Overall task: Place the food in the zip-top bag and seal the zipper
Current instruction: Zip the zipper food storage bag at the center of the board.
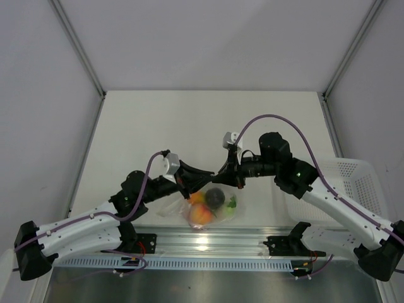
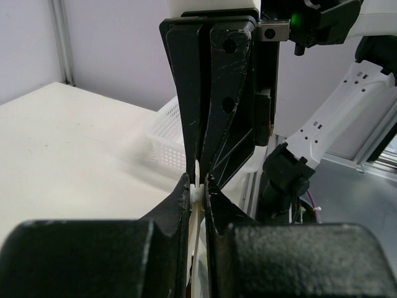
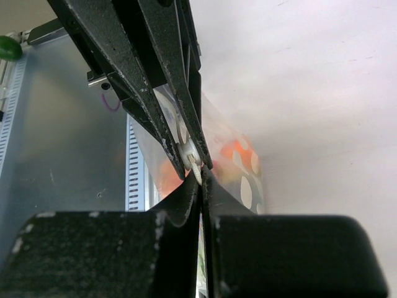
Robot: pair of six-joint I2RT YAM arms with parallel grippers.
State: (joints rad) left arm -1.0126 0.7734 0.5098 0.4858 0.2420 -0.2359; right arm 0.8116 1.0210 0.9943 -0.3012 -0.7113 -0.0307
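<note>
Now | left jaws, right jaws pinching zipper (image 2: pixel 196 187) | zip-top bag (image 1: pixel 222 212) below, food (image 1: pixel 201 216) inside

Left gripper (image 2: pixel 197 187) and right gripper (image 3: pixel 200 172) block each other tip-to-tip. The bag (image 1: pixel 228 214) lies beneath them, open table (image 1: pixel 189 120) beyond, and the basket (image 1: pixel 360 180) behind the right.

Clear crinkly zip-top bag (image 1: pixel 222 213), mouth edge raised, holding orange-peach round fruit (image 1: pixel 201 216), dark-purple piece (image 1: pixel 215 197), green bits (image 1: pixel 232 203)
</note>
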